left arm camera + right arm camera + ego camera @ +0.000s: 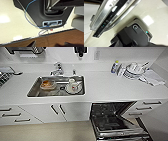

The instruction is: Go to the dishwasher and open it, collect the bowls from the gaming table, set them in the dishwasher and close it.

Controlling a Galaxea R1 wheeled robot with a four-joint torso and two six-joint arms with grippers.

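You're facing the white kitchen counter (105,87). The stainless-steel-fronted built-in dishwasher (117,122) sits below it, right of the white cabinet doors with black handles (58,110), door dropped open, dark racked interior showing. The steel sink (56,86) holds an orange-tinted container (47,84) and a white mug (75,86). Dishes are stacked at the counter's far right (133,69). Your right wrist view looks along the dishwasher's open door edge (109,18), control strip lit, above the cream floor (154,15) and close to the robot's dark base (134,36). Your left gripper looks spread; for the right one, you can't tell whether it's spread or pressed together.
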